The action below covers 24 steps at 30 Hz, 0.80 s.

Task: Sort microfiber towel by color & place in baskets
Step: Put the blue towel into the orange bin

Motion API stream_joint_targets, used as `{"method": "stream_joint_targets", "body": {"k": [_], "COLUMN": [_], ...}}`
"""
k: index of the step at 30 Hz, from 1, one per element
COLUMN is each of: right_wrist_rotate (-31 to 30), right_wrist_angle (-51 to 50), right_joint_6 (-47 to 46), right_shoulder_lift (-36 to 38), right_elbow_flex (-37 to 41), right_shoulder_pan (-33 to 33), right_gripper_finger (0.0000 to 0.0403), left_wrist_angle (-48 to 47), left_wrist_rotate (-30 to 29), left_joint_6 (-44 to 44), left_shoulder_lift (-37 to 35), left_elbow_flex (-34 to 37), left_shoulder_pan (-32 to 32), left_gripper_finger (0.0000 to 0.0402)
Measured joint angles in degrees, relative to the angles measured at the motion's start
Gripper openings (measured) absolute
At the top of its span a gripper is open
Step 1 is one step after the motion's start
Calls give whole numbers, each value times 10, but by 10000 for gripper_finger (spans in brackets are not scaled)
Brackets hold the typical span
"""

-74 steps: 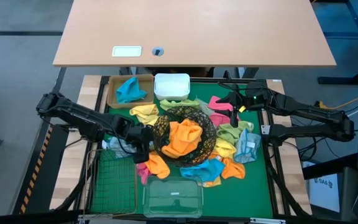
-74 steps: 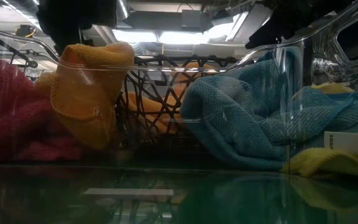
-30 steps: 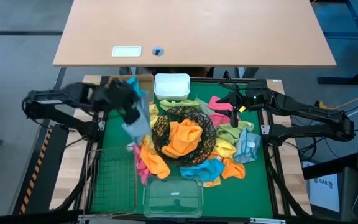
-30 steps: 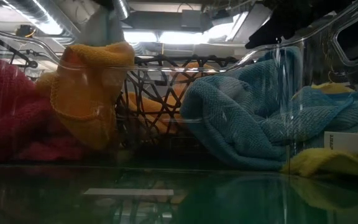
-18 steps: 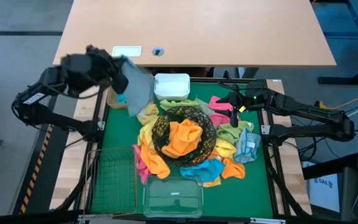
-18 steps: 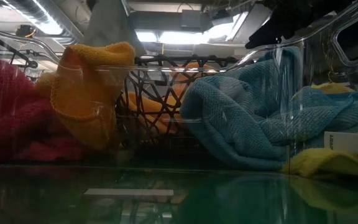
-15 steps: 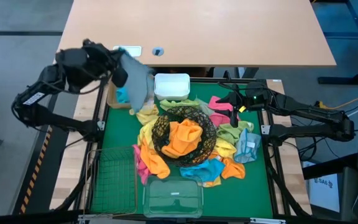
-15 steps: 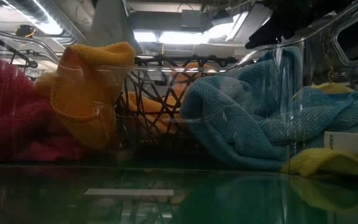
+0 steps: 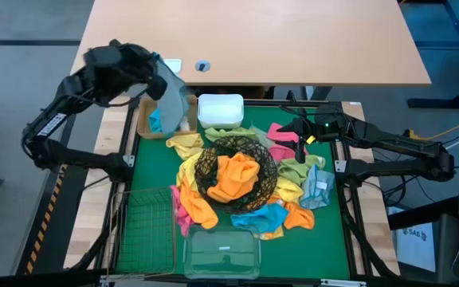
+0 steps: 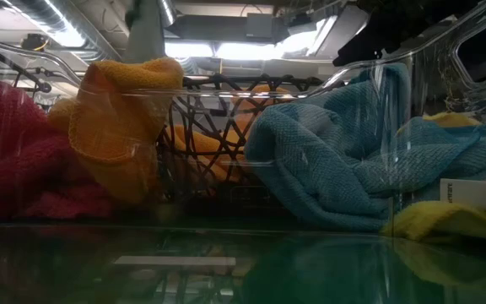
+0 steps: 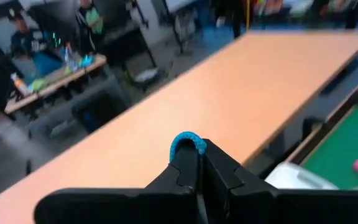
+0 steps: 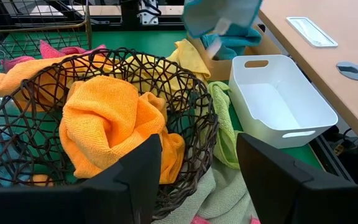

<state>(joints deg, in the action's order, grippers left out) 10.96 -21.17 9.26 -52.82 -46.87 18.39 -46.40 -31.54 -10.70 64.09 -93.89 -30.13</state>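
Observation:
My left gripper (image 9: 154, 77) is raised over the table's far left corner, shut on a light blue towel (image 9: 175, 102). The towel hangs above the tan tray (image 9: 144, 126), which holds another blue towel (image 9: 155, 122). That hanging towel also shows in the right wrist view (image 12: 222, 17) and the low view (image 10: 146, 29). My right gripper (image 9: 297, 132) waits open at the far right, above the towel pile. The black wire bowl (image 9: 237, 167) holds an orange towel (image 9: 236, 177). The white tub (image 9: 220, 110), green wire basket (image 9: 145, 231) and clear box (image 9: 221, 252) hold no towels. My left gripper pinches the light blue towel between its two shut fingers; a small fold (image 11: 188, 140) pokes out past the fingertips. The towel hangs slack below the gripper, lifted clear of the table and the tray. One layer or several, I cannot tell.
Yellow, pink, green, orange and blue towels (image 9: 281, 199) lie heaped around the wire bowl in the middle of the green mat. A wooden desk (image 9: 249, 40) stands just beyond the far edge. People and benches (image 11: 48, 56) show in the room behind.
My left gripper has risen and gone toward the table's far left corner, carrying the light blue towel from beside the wire bowl to above the tan tray. The towel swings below it, clear of the pile. My right gripper has kept still.

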Motion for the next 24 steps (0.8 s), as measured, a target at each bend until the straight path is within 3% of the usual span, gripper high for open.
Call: {"method": "stream_joint_targets", "body": {"k": [11,18,24], "right_wrist_rotate": [0,0,0], "right_wrist_angle": [0,-1,-1], "right_joint_6": [0,0,0], "right_shoulder_lift": [0,0,0], "right_elbow_flex": [0,0,0], "right_shoulder_pan": [0,0,0], "right_gripper_finger": [207,207,207], "left_wrist_angle": [16,111,69], "left_wrist_rotate": [31,155,209], "left_joint_6": [-36,-49,-47], "left_shoulder_lift": [89,98,98], "left_elbow_flex": [0,0,1], "left_shoulder_pan": [-110,-183,-207], "left_gripper_finger": [0,0,0]}}
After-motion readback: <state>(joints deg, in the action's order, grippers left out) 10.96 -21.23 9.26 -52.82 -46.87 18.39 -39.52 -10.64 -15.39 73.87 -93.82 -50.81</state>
